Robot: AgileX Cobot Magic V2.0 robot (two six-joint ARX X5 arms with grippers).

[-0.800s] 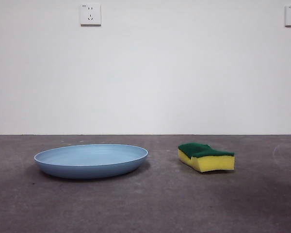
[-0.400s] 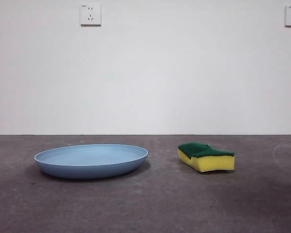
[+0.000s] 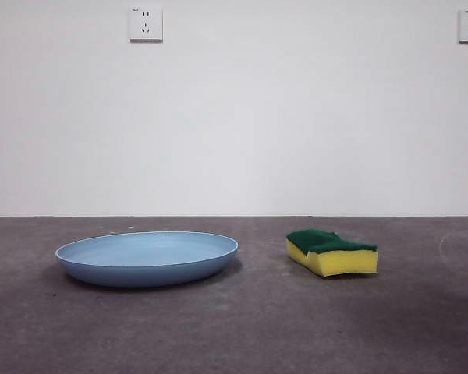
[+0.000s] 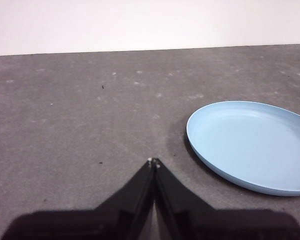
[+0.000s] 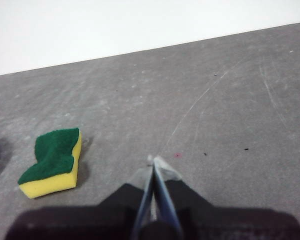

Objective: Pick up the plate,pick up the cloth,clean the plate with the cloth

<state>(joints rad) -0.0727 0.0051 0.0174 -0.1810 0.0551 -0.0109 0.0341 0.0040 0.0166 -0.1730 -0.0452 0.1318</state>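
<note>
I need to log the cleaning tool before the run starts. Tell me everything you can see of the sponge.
The sponge is a small block with wavy sides: yellow foam below, a dark green scouring layer on top. It lies flat on the grey table, green side up, apart from the light-blue plate beside it. It looks dry and intact. Nothing touches it but the table; the right gripper is off to one side, jaws shut.

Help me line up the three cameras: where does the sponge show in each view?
Front view: sponge right of centre, on the table, apart from the plate.
Left wrist view: not in it; only the plate shows.
Right wrist view: sponge at lower left.
Shared landmark: the plate, a sliver at the right wrist view's left edge.
</note>
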